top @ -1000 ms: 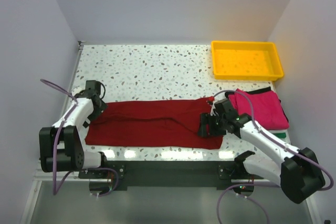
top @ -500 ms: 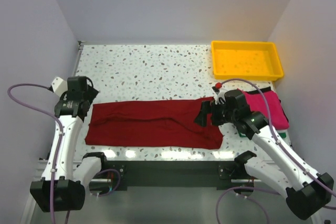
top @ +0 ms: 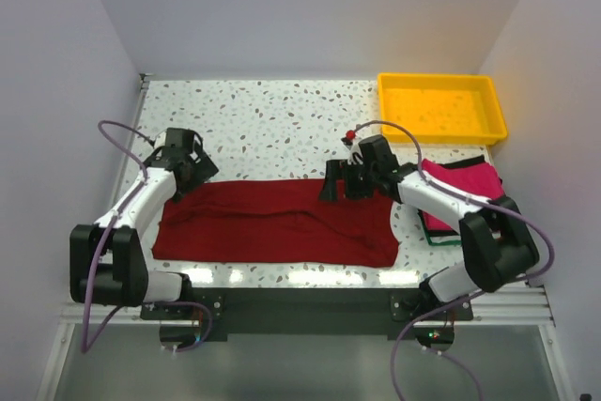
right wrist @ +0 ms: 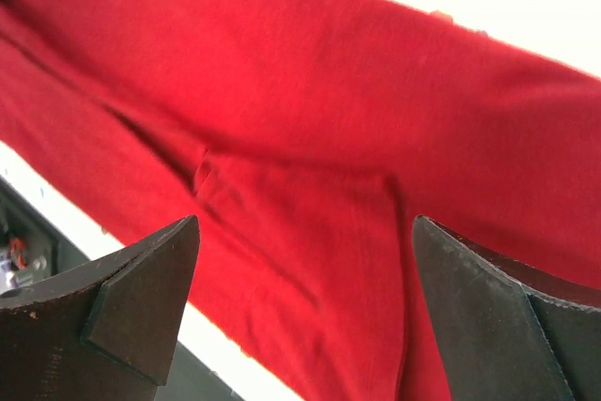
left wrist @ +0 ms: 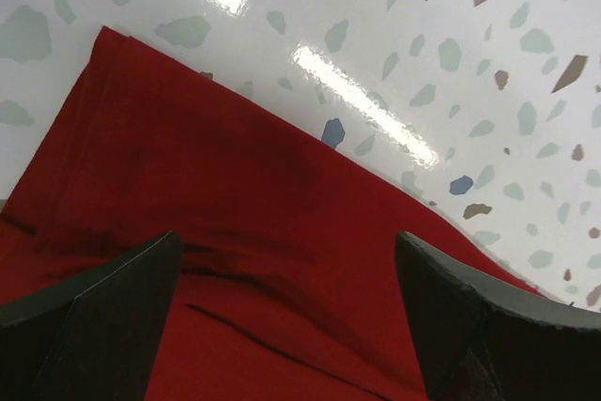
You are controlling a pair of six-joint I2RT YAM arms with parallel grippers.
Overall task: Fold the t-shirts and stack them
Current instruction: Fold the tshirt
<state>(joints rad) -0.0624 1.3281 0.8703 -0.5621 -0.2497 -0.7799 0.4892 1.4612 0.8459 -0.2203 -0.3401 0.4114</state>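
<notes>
From above, the maroon t-shirt [top: 272,223] lies as a long strip across the lower middle. My left gripper [top: 192,168] is at its upper-left corner and my right gripper [top: 338,183] at its upper edge (pink t-shirt [top: 465,190] at right). Left wrist: jaws apart over the shirt's corner. Right wrist: jaws apart above red cloth.

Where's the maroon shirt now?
Top view: the maroon shirt lies as a long band on the near half of the table, left gripper over its far-left corner, right gripper over its far edge; the pink shirt sits right of it.
</notes>
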